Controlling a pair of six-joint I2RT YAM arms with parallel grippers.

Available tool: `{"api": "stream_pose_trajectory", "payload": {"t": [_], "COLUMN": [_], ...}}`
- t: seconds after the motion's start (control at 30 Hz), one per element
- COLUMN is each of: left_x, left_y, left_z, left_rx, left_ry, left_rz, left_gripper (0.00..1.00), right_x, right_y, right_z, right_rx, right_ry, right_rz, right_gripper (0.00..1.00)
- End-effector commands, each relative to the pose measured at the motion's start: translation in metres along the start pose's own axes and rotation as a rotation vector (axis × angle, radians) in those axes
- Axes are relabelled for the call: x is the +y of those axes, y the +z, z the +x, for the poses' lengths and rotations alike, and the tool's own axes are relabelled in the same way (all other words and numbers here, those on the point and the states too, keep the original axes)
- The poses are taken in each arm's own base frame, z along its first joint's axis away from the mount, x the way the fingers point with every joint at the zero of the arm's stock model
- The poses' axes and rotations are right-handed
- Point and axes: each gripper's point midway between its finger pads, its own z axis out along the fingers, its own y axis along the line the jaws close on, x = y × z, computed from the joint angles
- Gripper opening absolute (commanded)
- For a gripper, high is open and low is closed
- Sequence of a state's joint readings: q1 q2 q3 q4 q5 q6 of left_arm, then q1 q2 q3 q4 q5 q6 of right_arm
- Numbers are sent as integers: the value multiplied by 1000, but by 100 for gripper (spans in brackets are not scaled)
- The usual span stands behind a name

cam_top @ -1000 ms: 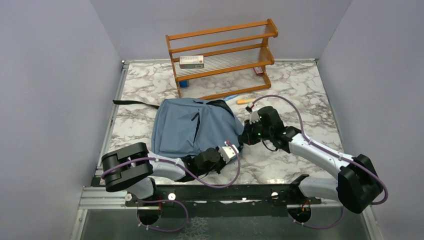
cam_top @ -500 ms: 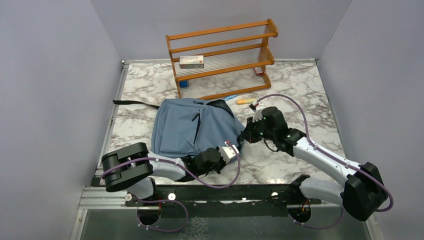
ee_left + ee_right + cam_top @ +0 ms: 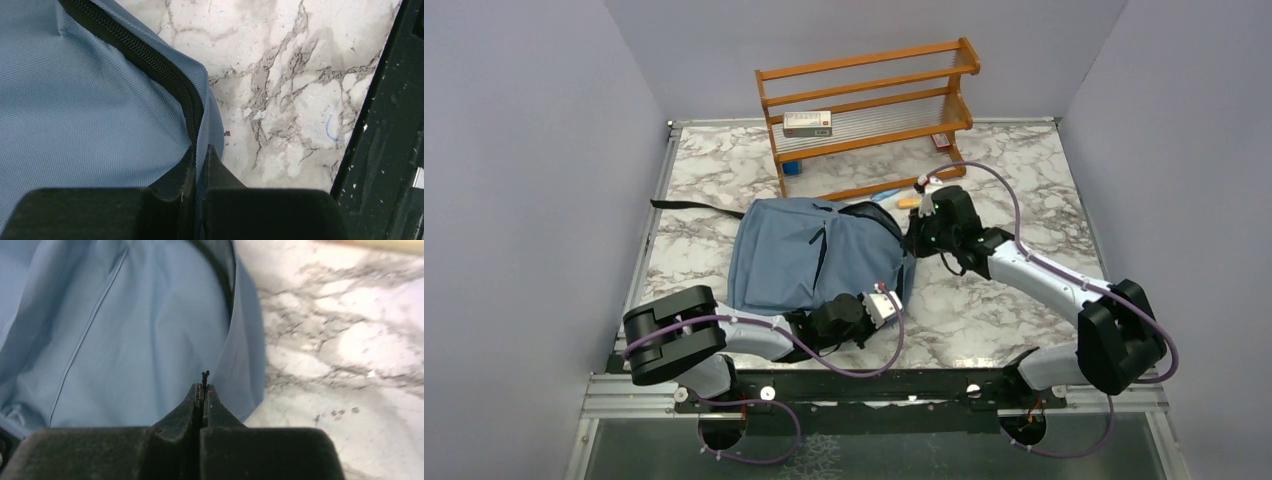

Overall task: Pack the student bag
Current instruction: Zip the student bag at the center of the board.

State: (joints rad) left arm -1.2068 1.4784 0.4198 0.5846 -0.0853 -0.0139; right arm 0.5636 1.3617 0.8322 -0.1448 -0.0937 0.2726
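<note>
the bag [image 3: 809, 255] lies flat on the table [image 3: 1024, 180], long axis running left to right in front of the bases. left gripper [image 3: 200, 150] is pinched shut on its near right corner; right gripper [image 3: 204, 387], farther up that same edge, is closed on a thin black strand (likely the zip pull [image 3: 204, 375]).

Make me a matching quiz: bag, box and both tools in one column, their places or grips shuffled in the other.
1 student bag
2 white box
3 left tool
4 right tool

A on the rack shelf
B shut on a thin black tab
C flat on the table
D shut on the student bag's zippered edge

Pairs: 1-C, 2-A, 3-D, 4-B
</note>
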Motion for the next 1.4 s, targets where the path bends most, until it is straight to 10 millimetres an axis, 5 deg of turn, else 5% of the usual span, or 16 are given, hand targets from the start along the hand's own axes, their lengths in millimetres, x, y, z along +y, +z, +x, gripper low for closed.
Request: {"api": "stream_pose_trajectory", "payload": {"t": [0.0, 0.33, 0.53, 0.67, 1.07, 1.37], "left_x": [-39, -32, -21, -15, 2, 28], "left_y": [-18, -34, -42, -51, -103, -142], "left_z": [40, 33, 6, -35, -200, -270], "left_rx": [143, 150, 99, 36, -191, -283], "left_ry": [-13, 5, -2, 18, 177, 274], "left_rz": [197, 176, 113, 81, 46, -43], "left_gripper": [0, 0, 0, 0, 0, 0], "right_x": [-22, -61, -45, -30, 3, 17], "right_y": [0, 6, -24, -62, -173, -201], "right_z": [-83, -132, -156, -170, -238, -266], "right_rx": [-230, -303, -376, -430, -647, -712], "right_ry": [-40, -28, -5, 1, -24, -60], "right_rz": [71, 121, 64, 35, 17, -5], "right_gripper": [1, 0, 1, 1, 1, 0]}}
